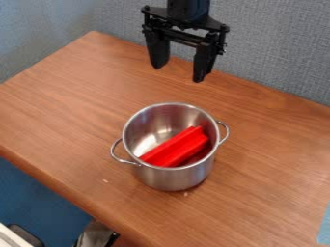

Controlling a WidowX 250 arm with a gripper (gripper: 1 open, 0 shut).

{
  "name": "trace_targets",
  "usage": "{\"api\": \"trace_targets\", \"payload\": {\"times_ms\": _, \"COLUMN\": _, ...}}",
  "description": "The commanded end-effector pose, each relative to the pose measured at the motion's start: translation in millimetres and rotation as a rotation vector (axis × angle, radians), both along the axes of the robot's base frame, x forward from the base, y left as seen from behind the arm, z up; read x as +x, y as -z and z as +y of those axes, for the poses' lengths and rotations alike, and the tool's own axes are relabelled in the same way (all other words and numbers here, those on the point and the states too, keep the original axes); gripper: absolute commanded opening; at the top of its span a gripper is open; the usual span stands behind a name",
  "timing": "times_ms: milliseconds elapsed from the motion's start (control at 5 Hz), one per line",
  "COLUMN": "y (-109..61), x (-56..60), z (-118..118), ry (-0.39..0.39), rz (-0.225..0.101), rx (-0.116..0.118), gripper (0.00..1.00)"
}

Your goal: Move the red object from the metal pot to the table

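Note:
The red object (177, 148), a bright red bar, lies slanted inside the metal pot (145, 169), which stands on the table (65, 92) near its front edge. The pot is shiny steel with small loop handles at its rim. My gripper (179, 64) hangs above and behind the pot, pointing down, its two black fingers spread wide with nothing between them. It touches neither the pot nor the bar.
The reddish-brown wooden tabletop runs left and right of the pot. Its rounded front edge drops off to a blue floor at lower left. A blue-grey wall stands behind the arm.

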State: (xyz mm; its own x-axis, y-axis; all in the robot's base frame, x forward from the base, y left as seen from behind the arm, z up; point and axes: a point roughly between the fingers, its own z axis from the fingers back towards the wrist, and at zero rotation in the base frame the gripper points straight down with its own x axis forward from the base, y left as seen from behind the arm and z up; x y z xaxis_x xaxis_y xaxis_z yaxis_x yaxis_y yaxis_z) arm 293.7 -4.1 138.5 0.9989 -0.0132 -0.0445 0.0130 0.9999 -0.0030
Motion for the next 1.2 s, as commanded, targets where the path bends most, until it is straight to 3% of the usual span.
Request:
{"api": "trace_targets", "payload": {"times_ms": 0, "y": 17.6, "x": 3.1, "z": -8.5, "ry": -0.009, "rz": 0.047, "rx": -0.02, "gripper": 1.0}}
{"api": "trace_targets", "payload": {"times_ms": 200, "y": 46.8, "x": -2.4, "z": -23.1, "ry": 0.027, "rz": 0.099, "rx": -0.028, "gripper": 1.0}}
{"api": "trace_targets", "payload": {"times_ms": 400, "y": 62.4, "x": -13.8, "z": -29.7, "ry": 0.164, "rz": 0.098, "rx": -0.016, "gripper": 1.0}}
{"api": "trace_targets", "payload": {"times_ms": 800, "y": 96.0, "x": -23.6, "z": -32.5, "ry": 0.371, "rz": 0.12, "rx": 0.001, "gripper": 1.0}}
{"api": "trace_targets", "payload": {"times_ms": 1000, "y": 108.7, "x": -26.7, "z": -29.6, "ry": 0.364, "rz": 0.119, "rx": -0.011, "gripper": 1.0}}
